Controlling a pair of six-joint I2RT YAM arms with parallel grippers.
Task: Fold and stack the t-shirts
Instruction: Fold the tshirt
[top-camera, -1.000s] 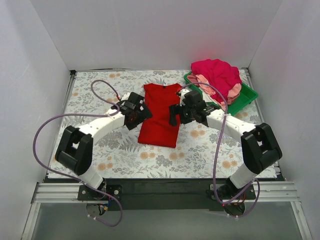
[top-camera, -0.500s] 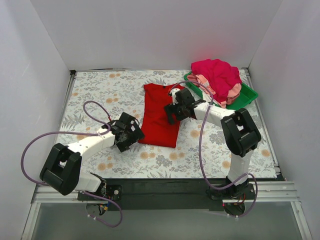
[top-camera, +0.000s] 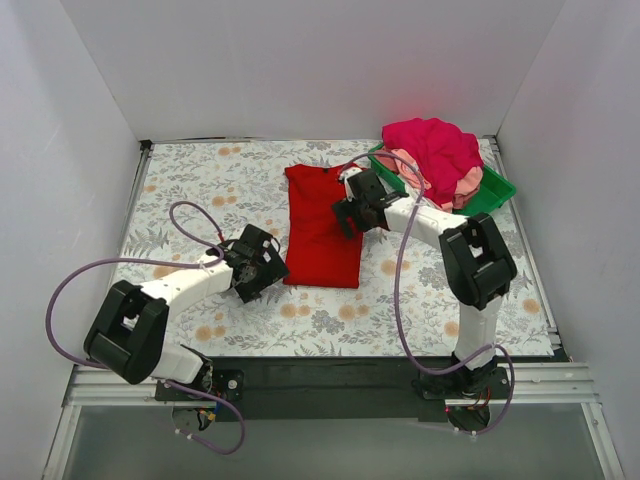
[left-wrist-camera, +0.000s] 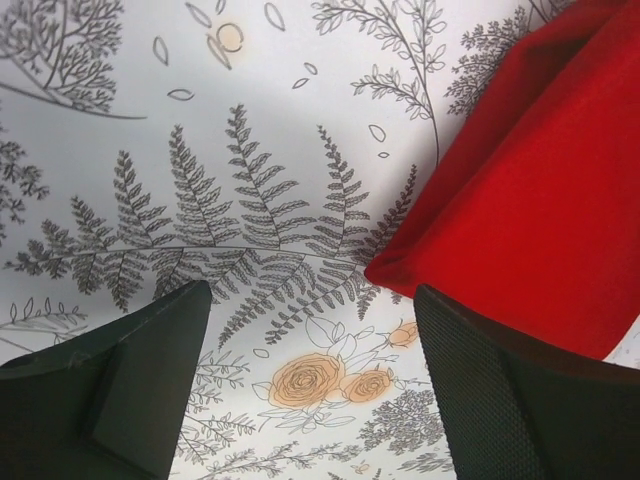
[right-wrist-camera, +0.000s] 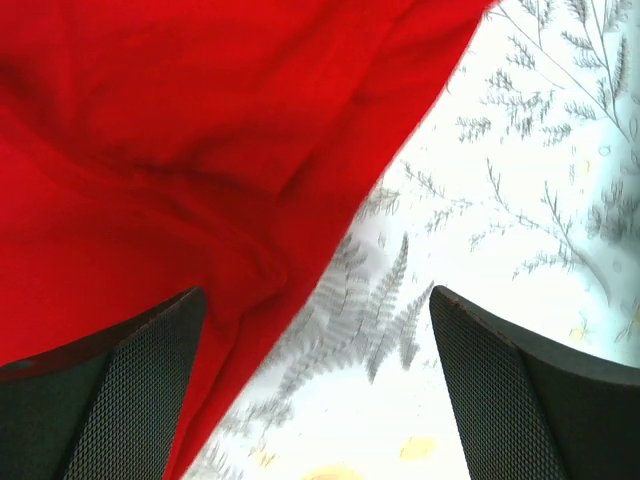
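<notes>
The red shirt (top-camera: 322, 232) lay in the centre of the overhead frame, folded into a long narrow strip running from top to bottom on the flowered table (top-camera: 190, 190). It looked light, limp and soft. It would probably sag from wherever it was lifted and drag across the table rather than slide stiffly, so a pinch on only one layer could pull the fold open. The best holds looked to be the corners and the doubled edges, with both layers pinched together.

In the left wrist view, the shirt's lower left corner sat just past the left gripper (left-wrist-camera: 312, 297). Its jaws were spread wide and held nothing, and bare table showed between them. The left arm reached low from the lower left of the overhead frame, its wrist angled toward that corner.

The right gripper (right-wrist-camera: 318, 295) was also wide open and empty. It straddled the shirt's right edge, with wrinkled red cloth under one finger (right-wrist-camera: 120, 380) and table under the other. The right arm bent back sharply from the lower right, its wrist over the shirt's upper right part.

A pile of shirts (top-camera: 438, 150), magenta and pink, sat in the green tray (top-camera: 497, 192) at the upper right.
</notes>
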